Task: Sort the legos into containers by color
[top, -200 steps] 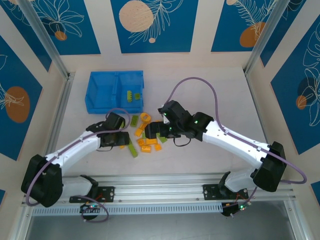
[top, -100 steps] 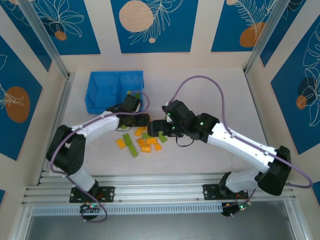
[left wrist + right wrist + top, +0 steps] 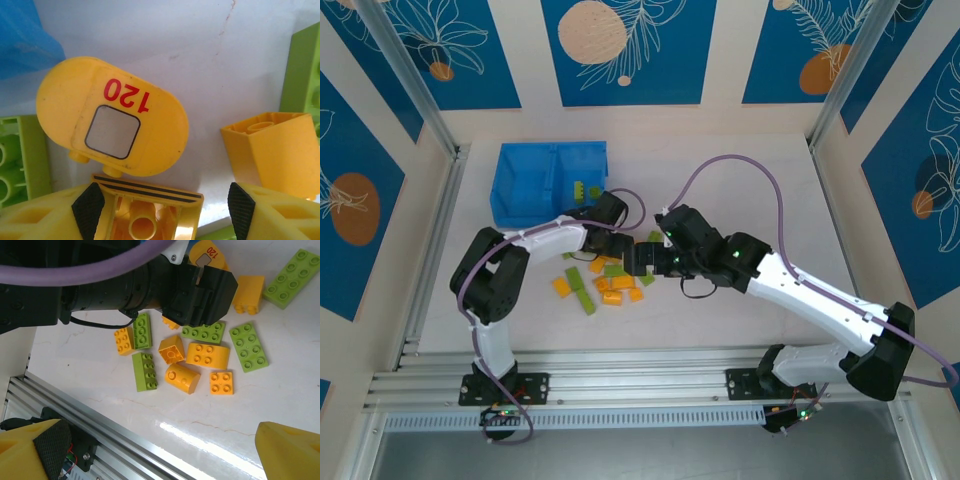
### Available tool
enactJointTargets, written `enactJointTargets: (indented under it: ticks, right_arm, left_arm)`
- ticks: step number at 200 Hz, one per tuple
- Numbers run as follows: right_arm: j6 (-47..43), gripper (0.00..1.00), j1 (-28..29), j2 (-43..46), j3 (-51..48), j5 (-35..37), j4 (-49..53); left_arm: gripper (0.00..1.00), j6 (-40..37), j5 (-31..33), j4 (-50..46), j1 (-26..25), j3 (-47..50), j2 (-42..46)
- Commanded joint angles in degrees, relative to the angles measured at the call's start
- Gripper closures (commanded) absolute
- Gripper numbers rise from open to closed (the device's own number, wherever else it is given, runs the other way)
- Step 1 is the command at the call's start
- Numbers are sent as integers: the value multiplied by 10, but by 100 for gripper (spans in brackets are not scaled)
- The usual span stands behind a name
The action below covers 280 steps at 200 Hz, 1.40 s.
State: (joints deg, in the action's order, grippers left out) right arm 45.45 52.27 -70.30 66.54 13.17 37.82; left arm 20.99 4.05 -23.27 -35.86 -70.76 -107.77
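The legos lie in a loose pile in front of the blue bin (image 3: 535, 185); its right container holds a green lego (image 3: 585, 190). My left gripper (image 3: 616, 243) is down at the pile's far edge, open, with an upturned yellow brick (image 3: 147, 215) between its fingers (image 3: 88, 205); a gap shows at the right pad. A yellow oval piece marked 120 (image 3: 112, 125) lies just beyond it. My right gripper (image 3: 638, 260) hovers open over the table with nothing between its fingers (image 3: 35, 450). Below it lie a green brick (image 3: 145, 371), a rounded yellow brick (image 3: 181, 376) and a small yellow square (image 3: 221, 382).
The left arm's black wrist (image 3: 150, 290) crosses the pile's far side, close to my right gripper. The metal rail (image 3: 75, 415) runs along the table's near edge. A corner of the bin (image 3: 22, 40) lies just left of the oval piece.
My left arm has swung from the pile's near left side up past the bin's corner to the pile's far edge. My right gripper has shifted slightly right.
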Motion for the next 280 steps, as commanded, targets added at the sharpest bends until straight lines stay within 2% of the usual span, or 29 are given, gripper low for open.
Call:
enactJointTargets:
  ticks: [1,34,71,97,108,130,137,185,218,280]
  right_arm:
    - [10,3,-2,11,-8,10,4]
    - [10,3,-2,10,-2,5,2]
    - [13,3,-2,8,-1,4,2]
    - [12,3,-2,3,4,-3,-2]
    - [10,3,-2,2,7,-3,1]
    - [10,3,-1,3,7,1,5]
    - [11,3,-2,3,8,1,6]
    - [14,3,-1,8,4,4,8]
    - [17,3,-1,8,2,4,6]
    - [13,3,-1,7,3,6,3]
  left_arm:
    - [27,-33,37,-48,-5,10,-21]
    - [25,-40,30,-63,-5,8,-35]
    - [20,-46,50,-65,-4,35,-8]
    - [20,-48,80,-73,-4,38,-27]
    - [25,-42,81,-61,-4,47,-34]
    - [45,-23,85,-42,-2,57,-43]
    - [48,-22,84,-39,-3,57,-48]
    - [51,-16,72,-39,0,59,-54]
    - [54,0,52,-29,7,72,4]
    - [54,-14,124,-95,75,8,139]
